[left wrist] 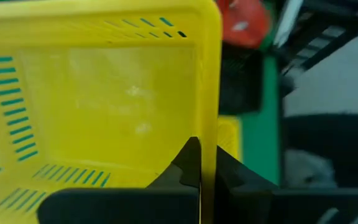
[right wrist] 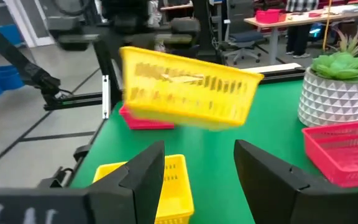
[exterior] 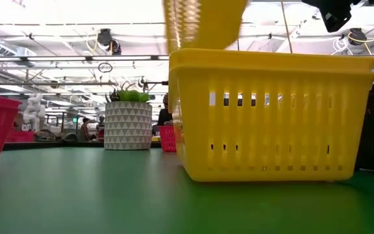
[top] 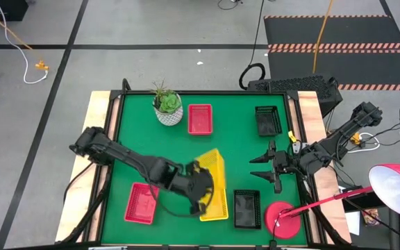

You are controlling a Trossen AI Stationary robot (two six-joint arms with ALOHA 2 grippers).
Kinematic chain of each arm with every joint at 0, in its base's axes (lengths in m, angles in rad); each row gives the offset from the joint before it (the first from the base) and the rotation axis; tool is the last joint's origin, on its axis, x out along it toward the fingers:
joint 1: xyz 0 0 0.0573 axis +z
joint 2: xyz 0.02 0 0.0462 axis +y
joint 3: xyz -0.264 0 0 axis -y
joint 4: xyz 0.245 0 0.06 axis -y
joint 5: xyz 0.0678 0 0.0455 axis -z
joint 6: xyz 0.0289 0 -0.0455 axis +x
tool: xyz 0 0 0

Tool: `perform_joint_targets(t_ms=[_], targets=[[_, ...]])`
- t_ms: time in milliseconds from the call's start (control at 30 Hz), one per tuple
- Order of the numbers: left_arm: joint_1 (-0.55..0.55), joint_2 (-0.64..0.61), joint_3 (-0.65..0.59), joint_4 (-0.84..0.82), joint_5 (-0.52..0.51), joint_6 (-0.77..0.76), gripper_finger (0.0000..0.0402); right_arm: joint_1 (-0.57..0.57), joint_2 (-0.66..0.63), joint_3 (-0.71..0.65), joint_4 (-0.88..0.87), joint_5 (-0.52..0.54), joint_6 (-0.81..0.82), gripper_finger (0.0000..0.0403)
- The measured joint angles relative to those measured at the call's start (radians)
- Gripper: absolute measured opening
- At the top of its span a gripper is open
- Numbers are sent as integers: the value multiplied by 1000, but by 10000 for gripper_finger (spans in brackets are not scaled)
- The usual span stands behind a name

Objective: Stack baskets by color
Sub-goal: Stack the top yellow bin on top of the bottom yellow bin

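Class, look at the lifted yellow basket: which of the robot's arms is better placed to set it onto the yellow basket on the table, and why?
The left. The left gripper is shut on the lifted yellow basket, just above the yellow basket on the table. The right gripper hangs open and empty, off to the side.

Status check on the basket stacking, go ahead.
Left gripper shut on yellow basket, held tilted in the air above second yellow basket. Right gripper open, waiting at table's right side. Nothing in the way.
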State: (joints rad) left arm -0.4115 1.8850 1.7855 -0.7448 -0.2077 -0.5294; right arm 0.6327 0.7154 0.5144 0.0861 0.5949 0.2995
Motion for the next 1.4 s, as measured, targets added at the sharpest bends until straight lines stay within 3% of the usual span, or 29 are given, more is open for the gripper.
perform_joint_targets(t_ms=[167, 400, 600, 1033, 1300, 1400], targets=[[-42, 98, 22, 102, 4, -19, 1, 2, -21, 0, -4, -22, 2, 186], [-75, 176, 51, -39, 2, -93, 0, 25, -51, 0, -9, -22, 1, 186], [-74, 229, 53, -47, 17, -101, 2, 26, -53, 0, -16, -20, 3, 186], [-81, 241, 53, -57, 155, -136, 8, 26, -54, 0, -47, -20, 22, 186], [-67, 227, 72, -190, 96, -135, 4, 26, -54, 0, -48, -20, 20, 186], [-52, 227, 113, -322, 61, -133, 4, 26, -54, 0, -51, -20, 19, 186]])
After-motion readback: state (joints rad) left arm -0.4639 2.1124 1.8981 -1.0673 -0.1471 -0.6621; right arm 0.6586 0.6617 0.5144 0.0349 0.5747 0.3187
